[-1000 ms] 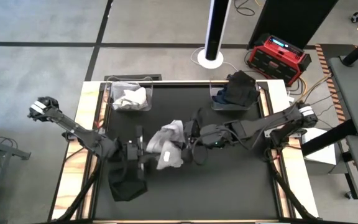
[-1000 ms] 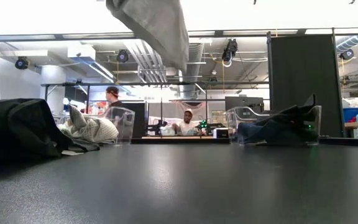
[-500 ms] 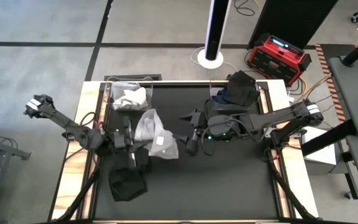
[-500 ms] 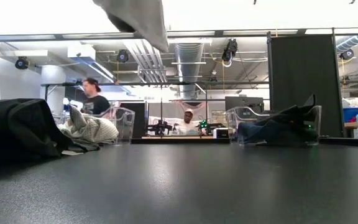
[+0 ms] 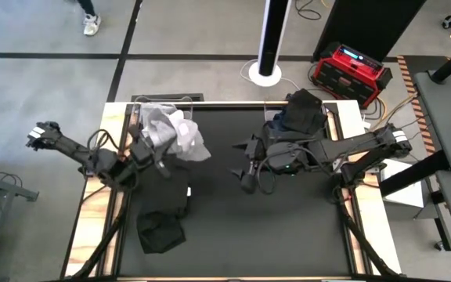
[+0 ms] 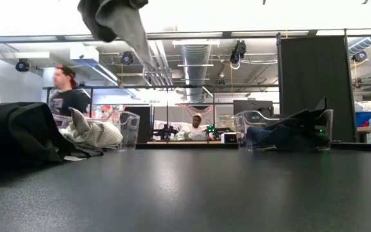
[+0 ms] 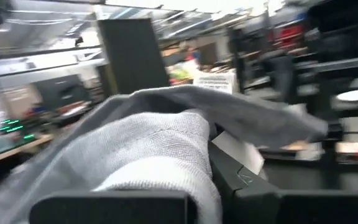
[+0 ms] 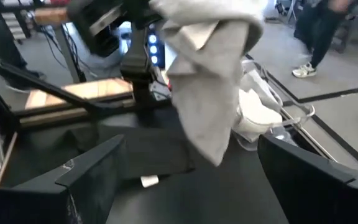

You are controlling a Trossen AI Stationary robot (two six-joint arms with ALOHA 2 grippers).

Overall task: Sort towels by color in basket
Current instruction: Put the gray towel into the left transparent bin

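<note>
Left gripper [image 5: 149, 145] is clamped on a light grey towel [image 5: 180, 138], hanging it in the air beside the clear basket [image 5: 142, 124] of pale towels, presumably because its colour belongs there. Right gripper [image 5: 245, 168] hovers wide open and empty over mid-counter [image 5: 288, 227], near the dark-towel basket [image 5: 272, 129].

Grey towel hanging above the dark table

A light grey towel [image 6: 118, 22] dangles from the top edge, clear of the table [image 6: 192, 193]. At left lies a black towel [image 6: 18, 132]; behind it a clear basket [image 6: 126, 127] holds pale towels [image 6: 92, 134]. At right another clear basket [image 6: 324, 129] holds dark towels [image 6: 288, 135]. A person [image 6: 66, 96] stands beyond.
</note>
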